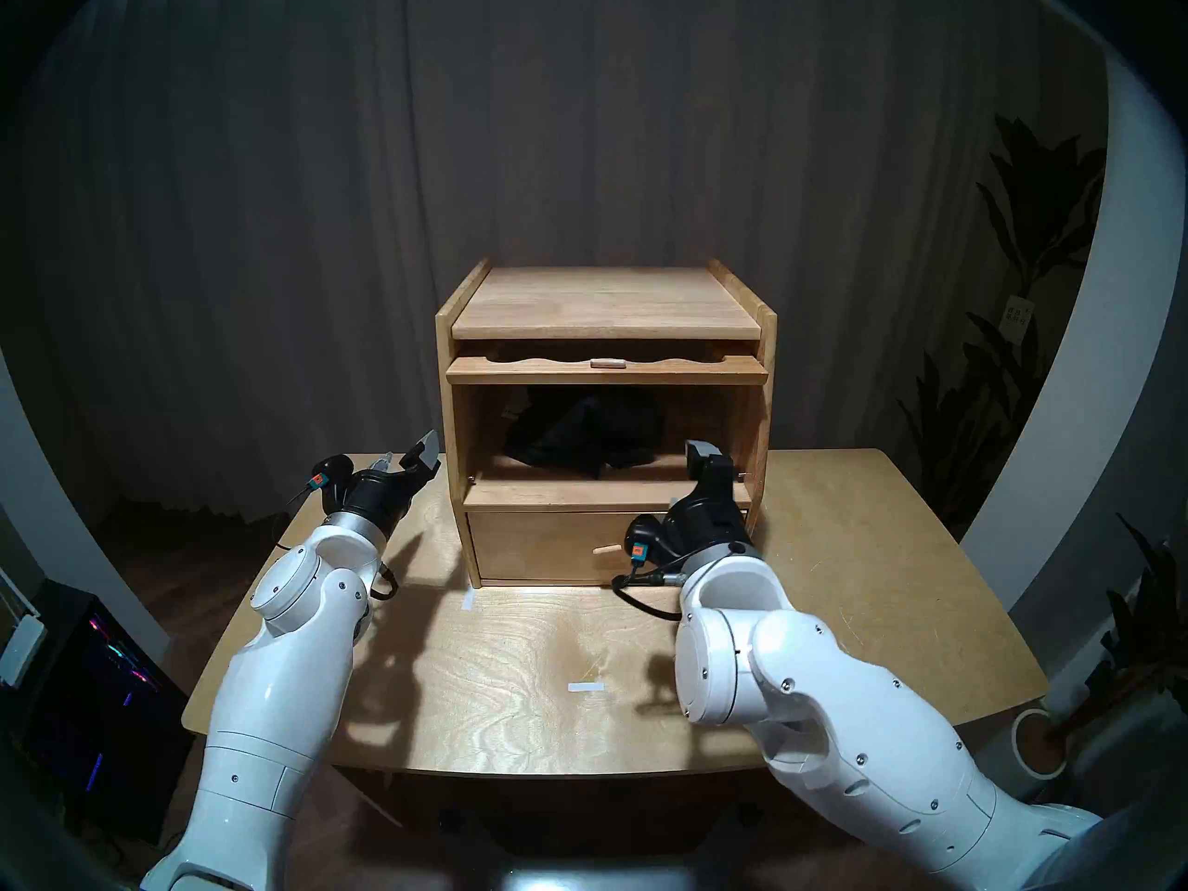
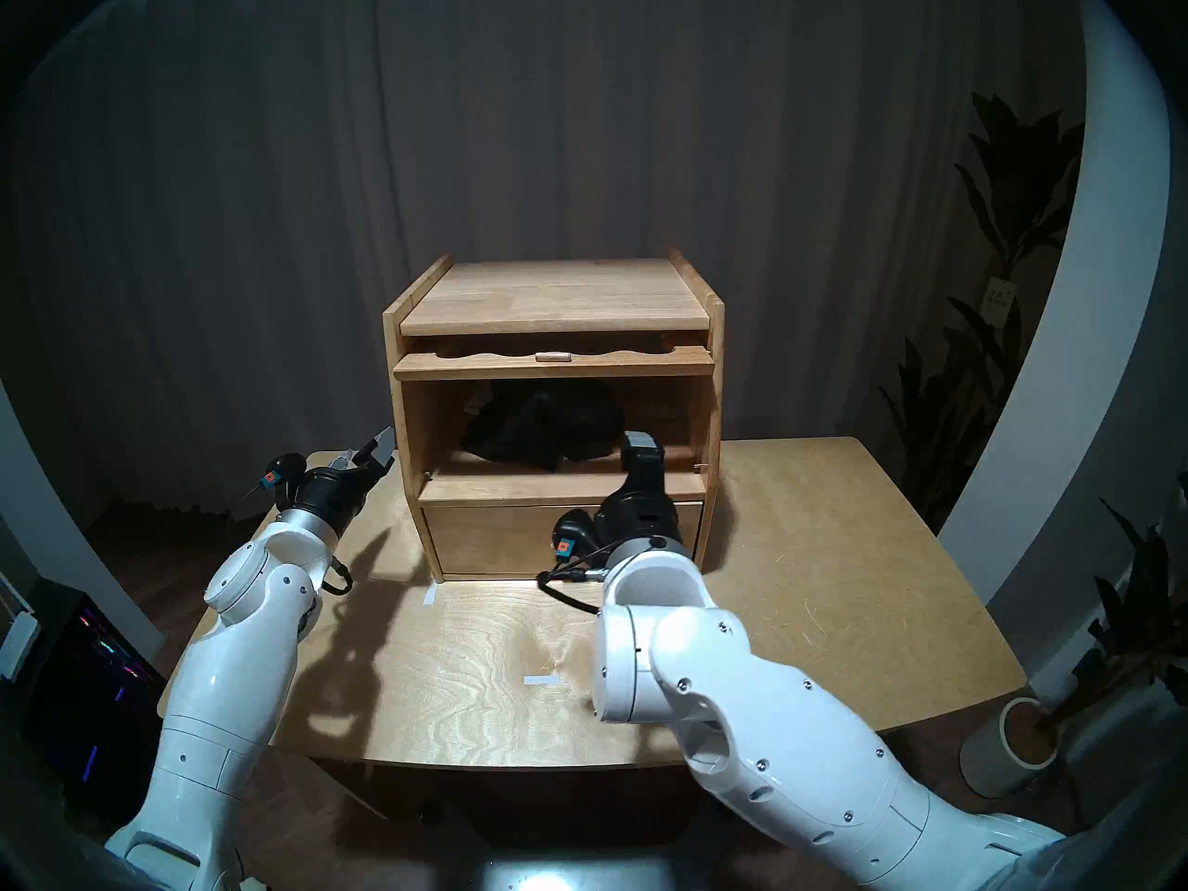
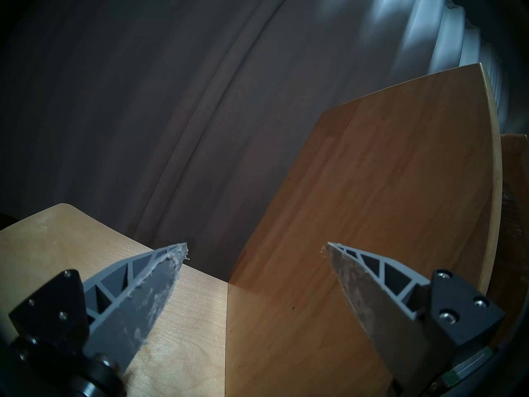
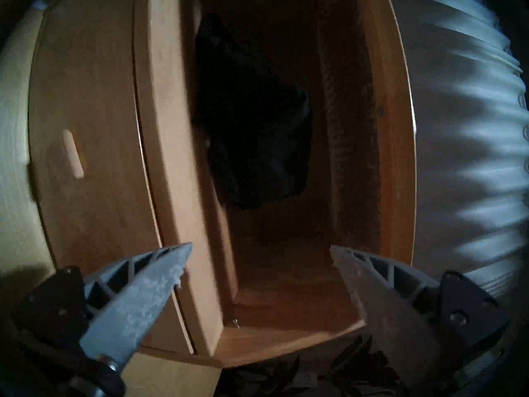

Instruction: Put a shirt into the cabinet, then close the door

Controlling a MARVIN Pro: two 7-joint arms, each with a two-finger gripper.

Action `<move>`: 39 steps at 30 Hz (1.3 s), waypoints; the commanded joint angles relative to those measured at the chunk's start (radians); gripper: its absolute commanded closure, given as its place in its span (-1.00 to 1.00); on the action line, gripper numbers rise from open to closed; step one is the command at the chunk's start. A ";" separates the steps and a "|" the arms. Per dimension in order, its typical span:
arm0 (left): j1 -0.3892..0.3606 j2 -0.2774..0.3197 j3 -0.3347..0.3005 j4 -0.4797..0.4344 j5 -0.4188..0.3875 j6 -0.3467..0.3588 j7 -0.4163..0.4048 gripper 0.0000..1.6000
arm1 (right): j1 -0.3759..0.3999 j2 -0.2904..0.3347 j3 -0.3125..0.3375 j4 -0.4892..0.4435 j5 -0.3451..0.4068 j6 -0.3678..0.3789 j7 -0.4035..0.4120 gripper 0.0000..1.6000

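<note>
The light-brown wooden cabinet [image 1: 604,304] stands at the back of the table. A black shirt [image 1: 585,436] lies bundled inside its upper compartment, also dark in the right wrist view [image 4: 252,130]. The door [image 1: 607,374] is swung up flat under the cabinet's top, its peg handle [image 1: 607,362] facing forward. My right gripper [image 1: 706,457] is at the front right of the opening, just above the compartment floor; its fingers stand apart [image 4: 259,250] with nothing between them. My left gripper [image 1: 411,452] hovers open beside the cabinet's left wall [image 3: 372,216], holding nothing.
A shut drawer [image 1: 546,546] with a peg handle sits below the compartment. The cabinet rests on a plywood table [image 1: 514,677] with two white tape marks. Dark curtains hang behind; plants stand at the right and a computer case at the lower left.
</note>
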 commanded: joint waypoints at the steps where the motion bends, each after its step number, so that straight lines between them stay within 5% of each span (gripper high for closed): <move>1: 0.005 0.010 -0.017 -0.029 -0.006 -0.007 -0.010 -1.00 | 0.098 -0.103 -0.087 -0.027 -0.103 0.026 0.002 -1.00; 15: 0.023 0.029 -0.044 -0.028 -0.030 -0.002 -0.034 -1.00 | 0.242 -0.093 -0.098 0.017 -0.296 0.037 0.164 -1.00; 23: 0.033 0.035 -0.048 -0.031 -0.036 -0.003 -0.040 -1.00 | 0.326 -0.093 -0.053 0.063 -0.353 -0.059 0.248 -1.00; 32: 0.044 0.040 -0.053 -0.036 -0.037 -0.012 -0.040 -1.00 | 0.393 -0.092 -0.024 0.114 -0.328 -0.117 0.303 -0.99; 34: 0.044 0.040 -0.057 -0.039 -0.037 -0.013 -0.037 -1.00 | 0.382 -0.100 -0.015 0.124 -0.310 -0.110 0.296 -0.51; 39: 0.047 0.047 -0.063 -0.031 -0.030 -0.019 -0.040 -1.00 | 0.347 -0.092 0.004 0.141 -0.271 -0.096 0.242 -0.69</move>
